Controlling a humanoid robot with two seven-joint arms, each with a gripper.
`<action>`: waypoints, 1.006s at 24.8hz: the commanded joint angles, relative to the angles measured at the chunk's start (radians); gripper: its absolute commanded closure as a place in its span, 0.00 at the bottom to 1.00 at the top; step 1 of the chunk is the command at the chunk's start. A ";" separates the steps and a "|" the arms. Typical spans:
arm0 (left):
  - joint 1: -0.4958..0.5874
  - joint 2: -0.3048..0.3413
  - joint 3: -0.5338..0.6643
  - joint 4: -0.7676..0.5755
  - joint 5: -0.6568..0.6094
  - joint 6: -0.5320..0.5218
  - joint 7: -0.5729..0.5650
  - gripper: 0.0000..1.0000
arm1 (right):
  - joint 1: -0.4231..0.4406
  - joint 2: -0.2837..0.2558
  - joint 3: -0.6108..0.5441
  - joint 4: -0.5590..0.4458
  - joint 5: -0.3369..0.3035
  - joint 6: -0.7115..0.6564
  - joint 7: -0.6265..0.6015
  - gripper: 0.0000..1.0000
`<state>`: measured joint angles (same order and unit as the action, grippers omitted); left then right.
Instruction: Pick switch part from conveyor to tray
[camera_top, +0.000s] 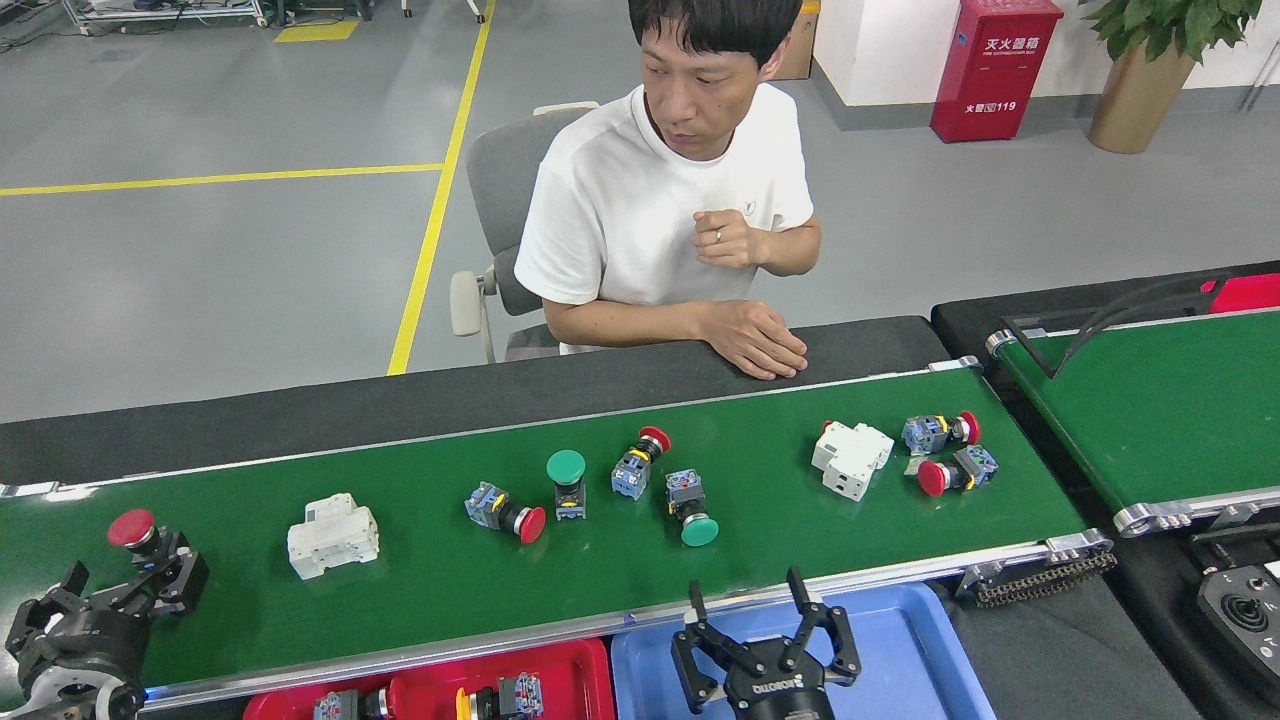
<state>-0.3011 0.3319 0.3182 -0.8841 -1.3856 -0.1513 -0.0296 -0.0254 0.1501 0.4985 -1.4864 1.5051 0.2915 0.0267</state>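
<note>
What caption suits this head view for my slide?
Left claw at a red-capped switch on the conveyor; right claw open over the blue tray.

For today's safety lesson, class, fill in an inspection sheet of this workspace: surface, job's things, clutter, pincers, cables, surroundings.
Surface: long dark-green conveyor belt, silver-framed.
Job's things: red mushroom-head switch part at left pincer; glossy red plastic tray holding switches.
Clutter: two white breaker blocks, six more red and green pushbutton switches, blue tray.
Pincers: left pincer around red switch, closure unclear; right pincer open, empty.
Cables: black cable on second belt.
Surroundings: seated person, red fire cabinet.
</note>
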 joint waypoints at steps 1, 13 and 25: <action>-0.036 0.019 -0.004 0.048 0.003 -0.025 0.042 0.42 | -0.060 0.008 0.038 0.029 -0.013 0.081 0.039 0.02; -0.039 -0.001 -0.028 -0.082 0.007 -0.128 0.039 0.93 | -0.318 0.009 0.126 0.284 -0.258 0.127 0.079 0.09; 0.574 -0.149 -0.202 -0.797 -0.001 -0.232 0.030 0.91 | -0.311 0.006 0.121 0.288 -0.270 -0.032 0.104 0.93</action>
<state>0.2657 0.1824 0.1273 -1.6374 -1.3849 -0.3767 -0.0050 -0.3283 0.1497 0.6222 -1.1837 1.2365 0.2982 0.1277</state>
